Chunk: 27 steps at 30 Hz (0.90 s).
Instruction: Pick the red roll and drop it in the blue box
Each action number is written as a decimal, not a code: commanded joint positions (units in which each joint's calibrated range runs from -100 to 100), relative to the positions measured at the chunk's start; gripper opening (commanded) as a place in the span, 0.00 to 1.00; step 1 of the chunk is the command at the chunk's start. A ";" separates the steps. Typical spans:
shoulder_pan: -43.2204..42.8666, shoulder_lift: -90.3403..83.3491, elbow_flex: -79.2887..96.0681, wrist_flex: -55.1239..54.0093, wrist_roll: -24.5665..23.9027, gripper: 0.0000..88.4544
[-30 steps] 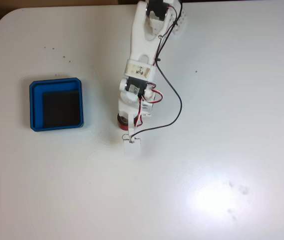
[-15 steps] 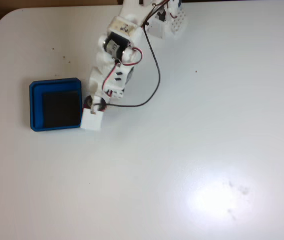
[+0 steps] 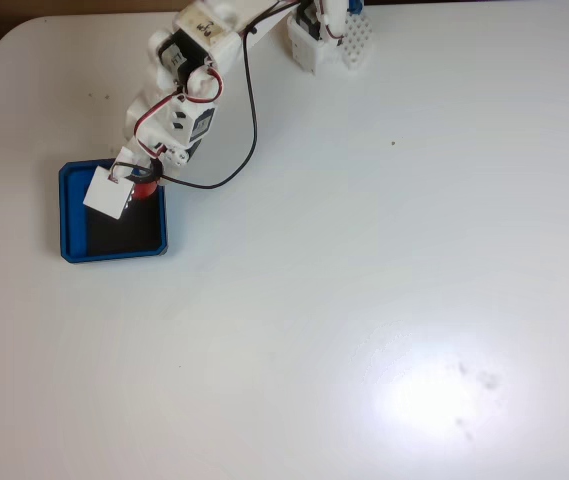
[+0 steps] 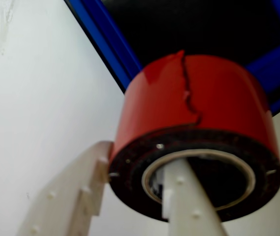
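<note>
The arm has swung from mid-tabletop over to the left in the fixed view. A second ago the hand sat low over the roll out on the open white surface; half a second ago it was at the box's right edge. Now the hand [image 3: 136, 180] hangs over the box's [image 3: 73, 175] upper right corner.

It is clenched on the roll [image 4: 199, 110]. In the wrist view one finger [image 4: 189, 201] passes through the pale core's hole and the other [image 4: 71, 196] sits outside the red wall. The roll [image 3: 145, 187] is lifted and hangs over the box rim [image 4: 108, 46], partly above the black floor.

So the carry looks nearly done. What seems left is a little more travel inward, then letting go.

Count: one roll, one box, one arm, one tabletop [image 3: 384, 300].
</note>
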 commanded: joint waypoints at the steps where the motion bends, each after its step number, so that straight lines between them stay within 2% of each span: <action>1: 0.69 2.61 -7.00 -2.24 0.25 0.02; 11: 4.11 19.33 -24.35 -3.31 0.25 0.02; 20: 4.11 21.42 -24.52 -3.15 0.25 0.03; 27: 4.21 21.34 -24.52 -3.06 0.25 0.11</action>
